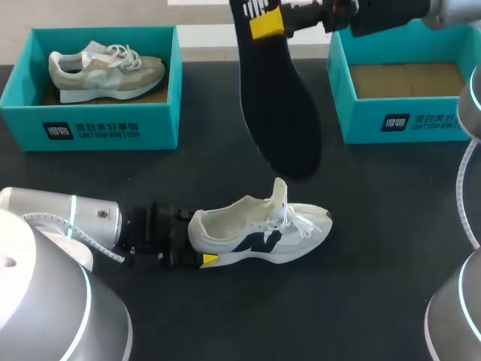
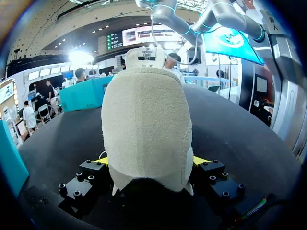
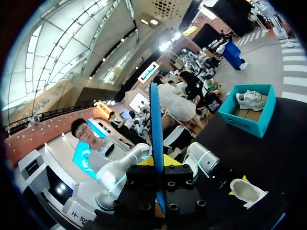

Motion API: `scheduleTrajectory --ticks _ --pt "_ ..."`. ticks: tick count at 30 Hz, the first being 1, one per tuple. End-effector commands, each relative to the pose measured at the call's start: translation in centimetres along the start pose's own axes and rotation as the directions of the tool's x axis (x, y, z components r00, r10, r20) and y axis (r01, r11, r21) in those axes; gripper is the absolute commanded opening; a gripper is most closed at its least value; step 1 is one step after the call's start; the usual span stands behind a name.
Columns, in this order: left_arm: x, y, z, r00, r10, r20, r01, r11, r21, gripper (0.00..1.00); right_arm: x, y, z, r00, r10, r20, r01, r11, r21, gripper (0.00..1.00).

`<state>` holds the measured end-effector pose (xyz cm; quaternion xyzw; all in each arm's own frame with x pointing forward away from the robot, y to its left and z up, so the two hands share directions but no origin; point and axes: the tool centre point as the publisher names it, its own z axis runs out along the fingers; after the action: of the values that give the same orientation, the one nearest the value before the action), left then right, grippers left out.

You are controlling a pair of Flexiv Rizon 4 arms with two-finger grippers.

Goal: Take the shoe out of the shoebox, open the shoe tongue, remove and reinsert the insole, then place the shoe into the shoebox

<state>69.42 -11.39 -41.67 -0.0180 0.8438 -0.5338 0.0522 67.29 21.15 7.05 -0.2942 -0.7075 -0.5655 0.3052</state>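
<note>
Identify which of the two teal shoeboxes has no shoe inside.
The right shoebox: only bare cardboard inside. The left shoebox holds a beige shoe.

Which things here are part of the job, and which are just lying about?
Job: white shoe, black insole, empty shoebox on the right.
Lying about: left shoebox, beige shoe inside it.

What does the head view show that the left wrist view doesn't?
Head only: the black insole hanging from the right end effector, the white shoe from its side, with laces and toe, and a beige shoe in the left shoebox. Left wrist only: the white shoe's fuzzy heel close up, with the tongue label above it. Both: the left end effector shut on that heel.
</note>
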Motion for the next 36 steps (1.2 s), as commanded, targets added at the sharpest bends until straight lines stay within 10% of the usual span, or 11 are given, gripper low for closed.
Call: scheduleTrajectory --ticks 1,31,34,36 --pt "0.2 0.1 0.0 1.0 0.001 0.001 -0.001 1.0 -0.002 0.0 0.9 -1.6 0.1 0.998 0.062 -0.019 -0.063 0.995 -0.077 0.0" --pt "0.2 0.1 0.0 1.0 0.001 0.001 -0.001 1.0 -0.002 0.0 1.0 -3.0 1.6 0.995 0.098 -0.016 -0.099 0.992 -0.083 0.0" --pt "0.6 -1.0 -1.1 1.0 -0.005 -0.021 0.005 1.0 0.002 1.0 1.0 -3.0 1.6 0.995 0.098 -0.016 -0.099 0.992 -0.083 0.0" --pt "0.9 -1.7 -1.8 1.0 0.003 -0.012 -0.003 1.0 -0.008 1.0 1.0 -3.0 1.6 0.995 0.098 -0.016 -0.099 0.992 -0.083 0.0"
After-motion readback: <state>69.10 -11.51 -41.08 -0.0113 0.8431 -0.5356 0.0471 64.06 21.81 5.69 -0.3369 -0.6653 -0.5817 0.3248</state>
